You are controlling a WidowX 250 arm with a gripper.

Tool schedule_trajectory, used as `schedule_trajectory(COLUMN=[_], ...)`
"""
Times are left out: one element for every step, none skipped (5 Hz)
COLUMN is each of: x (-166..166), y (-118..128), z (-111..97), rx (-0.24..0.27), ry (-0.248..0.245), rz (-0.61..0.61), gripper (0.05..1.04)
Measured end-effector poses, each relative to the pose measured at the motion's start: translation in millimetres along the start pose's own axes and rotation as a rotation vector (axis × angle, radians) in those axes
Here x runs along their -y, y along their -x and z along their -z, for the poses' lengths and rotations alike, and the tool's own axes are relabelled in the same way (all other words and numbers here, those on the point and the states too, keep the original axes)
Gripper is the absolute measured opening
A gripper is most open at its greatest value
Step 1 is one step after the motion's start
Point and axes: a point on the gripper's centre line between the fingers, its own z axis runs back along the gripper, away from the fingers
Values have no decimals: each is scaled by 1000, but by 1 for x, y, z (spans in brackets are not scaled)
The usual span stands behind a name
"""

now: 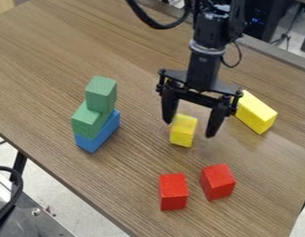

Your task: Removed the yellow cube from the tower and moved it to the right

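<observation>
My gripper [190, 128] hangs over the middle of the table, open, its two fingers apart and pointing down. A small yellow cube [183, 131] shows between the fingertips, nearer the left one; I cannot tell whether it touches that finger. A sliver of orange shows at the cube's left edge. To the left stands a tower with a green cube [101, 93] on top, a larger green block [89, 121] under it and a blue block [98, 134] at the bottom.
A longer yellow block [255, 112] lies right of the gripper, partly behind its right side. Two red blocks [173, 191] [218, 181] stand nearer the front. The wooden table's [74, 178] front edge runs diagonally along the lower left.
</observation>
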Motion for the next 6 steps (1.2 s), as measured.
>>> schedule_trajectory(x=[0, -1, -6, -10, -9, -10], y=[1, 4, 17, 41, 41, 40], z=[-1, -10, -49, -91, -90, -87], rx=[-1, 9, 70, 143, 92, 73], ry=[-2, -2, -47, -54, -63, -71], rz=[-2, 8, 9, 0, 25, 29], gripper=[1000, 1000, 1000, 1000, 1000, 1000])
